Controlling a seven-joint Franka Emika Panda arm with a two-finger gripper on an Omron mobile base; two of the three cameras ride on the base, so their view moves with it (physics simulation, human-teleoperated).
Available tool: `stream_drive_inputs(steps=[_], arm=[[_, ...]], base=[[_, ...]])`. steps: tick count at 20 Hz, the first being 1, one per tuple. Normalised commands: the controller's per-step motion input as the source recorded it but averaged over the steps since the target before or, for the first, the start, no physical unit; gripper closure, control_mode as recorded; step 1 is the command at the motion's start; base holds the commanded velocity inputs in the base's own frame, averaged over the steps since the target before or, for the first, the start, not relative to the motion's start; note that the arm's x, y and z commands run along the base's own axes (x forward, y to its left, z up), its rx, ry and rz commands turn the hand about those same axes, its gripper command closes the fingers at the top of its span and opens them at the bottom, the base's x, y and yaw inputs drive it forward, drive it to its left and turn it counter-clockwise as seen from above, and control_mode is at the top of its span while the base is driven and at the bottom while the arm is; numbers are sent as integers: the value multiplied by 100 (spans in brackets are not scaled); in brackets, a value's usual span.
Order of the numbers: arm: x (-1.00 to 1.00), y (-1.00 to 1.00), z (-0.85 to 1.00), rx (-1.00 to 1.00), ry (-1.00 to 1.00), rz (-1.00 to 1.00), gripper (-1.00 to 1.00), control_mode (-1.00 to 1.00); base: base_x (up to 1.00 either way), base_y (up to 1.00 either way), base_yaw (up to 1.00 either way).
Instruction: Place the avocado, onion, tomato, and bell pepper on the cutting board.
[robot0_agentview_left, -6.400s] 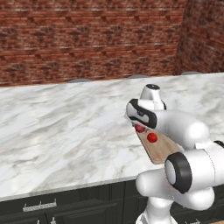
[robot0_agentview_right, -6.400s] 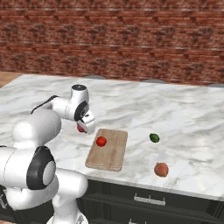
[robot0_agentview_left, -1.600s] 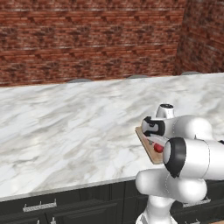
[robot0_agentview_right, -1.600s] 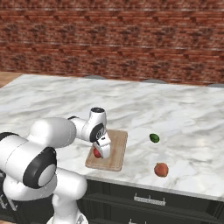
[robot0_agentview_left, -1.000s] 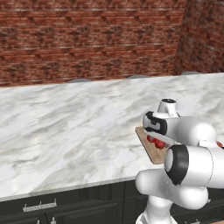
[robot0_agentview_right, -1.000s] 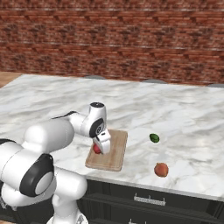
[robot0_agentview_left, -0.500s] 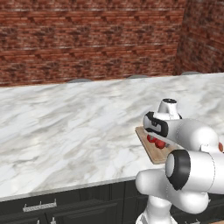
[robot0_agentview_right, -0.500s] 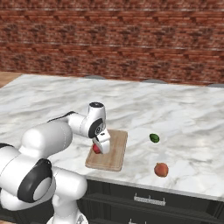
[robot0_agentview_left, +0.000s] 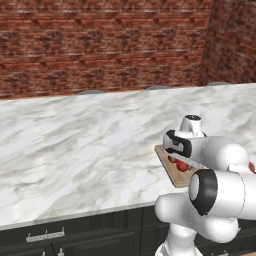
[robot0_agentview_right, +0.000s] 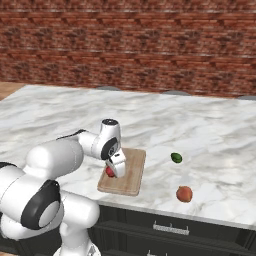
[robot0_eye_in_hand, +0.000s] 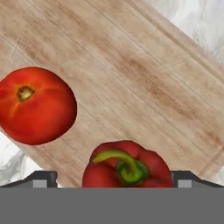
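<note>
While the red bell pepper with a green stem and the round red tomato are lying side by side on the light-brown wooden cutting board, the gripper is hovering over them, jaws spread wide and holding nothing. Well apart on the white marble table, the small dark green avocado and the peach-tan onion are sitting off the board.

Even, bright render (soft, shadowless)

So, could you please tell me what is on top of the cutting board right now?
On the board lie the tomato and bell pepper. The open gripper covers part of it in the right base view.
</note>
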Motion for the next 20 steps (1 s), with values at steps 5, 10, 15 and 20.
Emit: stream_drive_inputs(steps=[5,10,15,20], arm=[[2,8,-39,0,0,0,-100,-100],[3,2,-21,0,0,0,-100,-100],[0,0,-52,0,1,0,-100,-100],[-5,-11,-61,-3,-4,0,-100,-100]], base=[[0,0,0],[0,0,0],[0,0,0],[0,0,0]])
